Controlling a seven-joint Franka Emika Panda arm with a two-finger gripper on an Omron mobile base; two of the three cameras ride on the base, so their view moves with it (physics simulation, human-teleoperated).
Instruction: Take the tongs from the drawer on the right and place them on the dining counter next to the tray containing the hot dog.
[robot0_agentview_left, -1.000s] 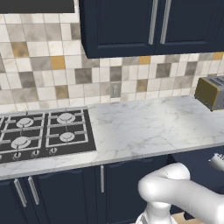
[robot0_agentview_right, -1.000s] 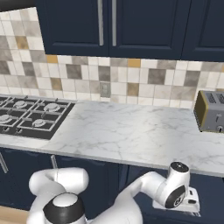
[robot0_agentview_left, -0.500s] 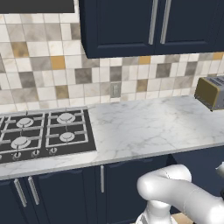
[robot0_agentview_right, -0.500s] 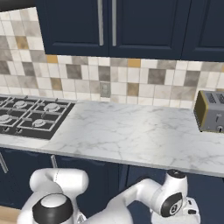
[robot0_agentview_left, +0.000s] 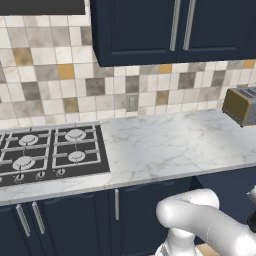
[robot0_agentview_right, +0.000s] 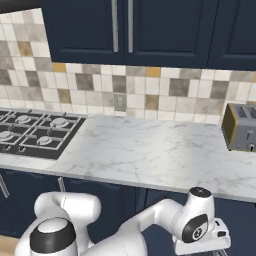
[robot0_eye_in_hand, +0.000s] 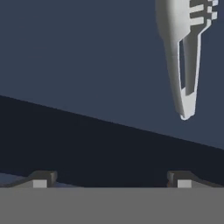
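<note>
- Step in hand, as I judge it: the reach into the navy-blue drawer (robot0_eye_in_hand: 87, 65) for the pick-up. Nothing is gripped yet; carrying to the dining counter is all still ahead.
- My claw (robot0_eye_in_hand: 111, 180) stands wide: in the hand view its two dark fingertips sit far apart near the bottom edge, with nothing between them.
- The long slim silver-grey metal tongs (robot0_eye_in_hand: 186, 52) lie on the drawer's dark blue floor, toward the top right corner of the hand view. The two narrow arms run together to a rounded tip that points down the picture toward me; the other end runs off the top edge.
- The tongs are apart from my fingertips and lie off to the right of the line between them, roughly above my right-hand fingertip.
- A darker band crosses the hand view between my fingertips and the tongs; I take it for a drawer wall or a shadow, but I cannot tell which.
- In the right base view my hand hangs low, below the front edge of the white marble worktop (robot0_agentview_right: 150, 150), before the navy cabinet fronts.
- Next move, my judgement: shift sideways until the tongs sit between my fingertips, go down, then close across the two narrow arms. They are thin and flat, so a shallow or off-centre grip could slip.
- Writing, brands, labels: none readable on anything I see.
</note>
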